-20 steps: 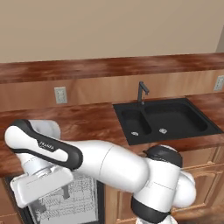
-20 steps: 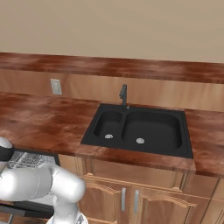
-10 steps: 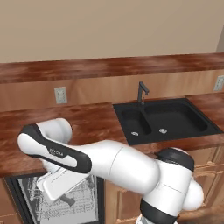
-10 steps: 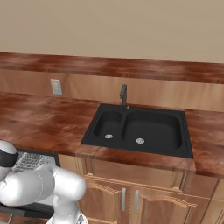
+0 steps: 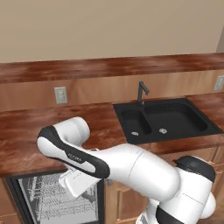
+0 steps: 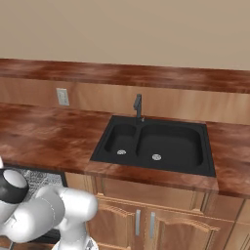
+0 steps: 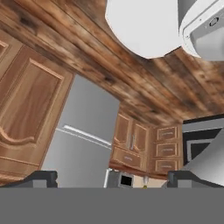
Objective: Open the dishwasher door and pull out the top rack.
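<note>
The top rack (image 5: 52,199) sits in the open dishwasher cavity at lower left, below the countertop (image 5: 26,140). The gripper (image 7: 112,177) stands wide open, empty, and looks toward cabinets (image 7: 131,140) across the room. Judged risk: the elbow could knock the counter edge while swinging back toward the rack.

arm: folded low to its left | end effector (image 7: 111,177): fingertips wide apart, empty
</note>
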Controlling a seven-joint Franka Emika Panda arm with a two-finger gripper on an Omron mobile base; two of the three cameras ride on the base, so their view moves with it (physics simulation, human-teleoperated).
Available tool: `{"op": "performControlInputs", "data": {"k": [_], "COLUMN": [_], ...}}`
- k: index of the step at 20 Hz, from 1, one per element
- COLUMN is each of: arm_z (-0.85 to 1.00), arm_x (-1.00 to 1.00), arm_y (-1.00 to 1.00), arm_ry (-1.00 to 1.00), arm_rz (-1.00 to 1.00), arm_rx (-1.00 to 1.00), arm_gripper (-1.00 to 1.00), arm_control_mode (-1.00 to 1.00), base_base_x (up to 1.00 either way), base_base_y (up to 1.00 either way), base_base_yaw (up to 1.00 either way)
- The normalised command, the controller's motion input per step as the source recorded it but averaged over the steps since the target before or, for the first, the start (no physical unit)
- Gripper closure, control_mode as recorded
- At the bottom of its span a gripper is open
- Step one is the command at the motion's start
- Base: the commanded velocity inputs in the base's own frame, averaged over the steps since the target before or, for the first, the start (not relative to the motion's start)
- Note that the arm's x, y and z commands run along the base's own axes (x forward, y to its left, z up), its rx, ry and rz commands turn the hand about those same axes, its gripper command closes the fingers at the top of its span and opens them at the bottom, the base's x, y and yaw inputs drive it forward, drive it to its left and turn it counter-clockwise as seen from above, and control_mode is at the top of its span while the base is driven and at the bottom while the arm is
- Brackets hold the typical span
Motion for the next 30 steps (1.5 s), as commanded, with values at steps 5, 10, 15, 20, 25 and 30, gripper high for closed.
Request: {"op": "performControlInputs", "data": {"k": [5,10,15,20,25,30], "arm_z": [-0.34,-0.18,-0.02,-0.06,-0.08,0.00], "arm_x": [0.00,0.00,0.00,0.03,0.00,-0.01], "arm_y": [0.00,-0.01,-0.04,-0.23,-0.32,-0.15], "arm_ry": [-0.14,-0.23,-0.23,-0.09,0.00,0.00], "arm_rz": [0.00,0.00,0.00,0.00,0.00,0.00], "arm_rx": [-0.03,-0.06,-0.01,0.00,0.01,0.02], "arm_gripper": [-1.00,-1.00,-1.00,-1.00,-1.00,-1.00], "arm_control_mode": [-1.00,-1.00,-1.00,-1.00,-1.00,1.00], "base_base_x": [0.00,0.00,0.00,0.00,0.00,-0.12], "base_base_y": [0.00,0.00,0.00,0.00,0.00,-0.22], "base_base_yaw": [0.00,0.00,0.00,0.00,0.00,0.00]}}
